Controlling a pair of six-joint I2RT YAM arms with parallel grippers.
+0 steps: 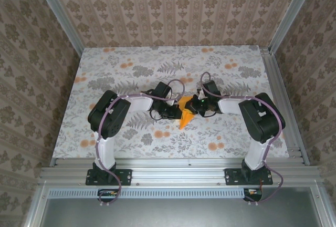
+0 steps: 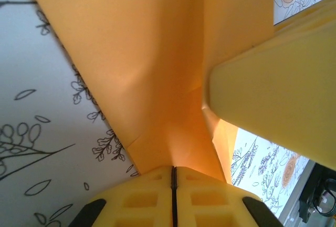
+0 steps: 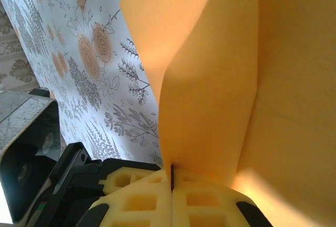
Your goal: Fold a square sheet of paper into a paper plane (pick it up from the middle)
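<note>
The paper point(image 1: 184, 115) is plain bright orange, unmarked and already creased: from above it reads as a narrow wedge, wide at its far end and tapering to a point that aims at the near edge of the table point(image 1: 131, 69). It sits a little right of the table's middle, directly between the two tools. On its left, the left gripper point(image 1: 175, 112) reaches in from the left arm. In the left wrist view this gripper point(image 2: 173, 170) has its jaws pressed flat together, and the paper point(image 2: 142, 53) rises straight out of their seam, so it is pinching the sheet's lower edge. A sharp fold runs up the sheet there, with a broad panel to the left of it and a narrower one to the right. On the right, the right gripper point(image 1: 195, 108) meets the paper from the other side. In its wrist view that gripper point(image 3: 171, 170) is likewise clamped shut on a folded edge of the paper point(image 3: 220, 80), whose panels fan upward and to the right above the floral table point(image 3: 79, 53).
</note>
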